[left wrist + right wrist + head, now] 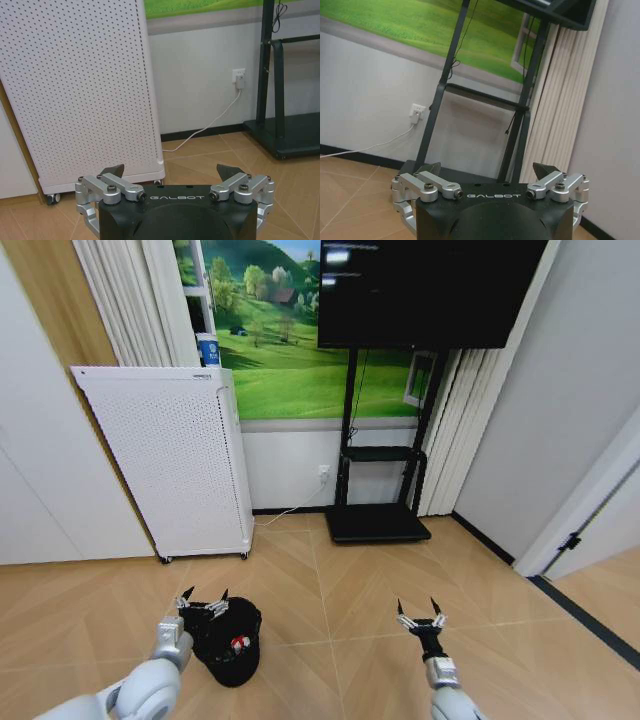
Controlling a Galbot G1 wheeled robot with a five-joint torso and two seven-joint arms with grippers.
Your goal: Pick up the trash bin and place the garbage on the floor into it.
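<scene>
Down on the near left floor, the trash bin (232, 645) stands holding garbage (238, 644), the left gripper (202, 598) just beside its rim, jaws apart. The right gripper (420, 608) hovers well right, jaws apart.

The floor (330, 590) ahead is bare and wide. A white box (170, 460) stands at the left wall, a black TV stand (378, 480) in the middle, the bin (232, 640) close by.

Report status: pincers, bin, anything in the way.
Left pincer open at rim of small black round trash bin. Right pincer open, empty, above the floor. Red-and-white garbage inside bin. No obstruction seen.
</scene>
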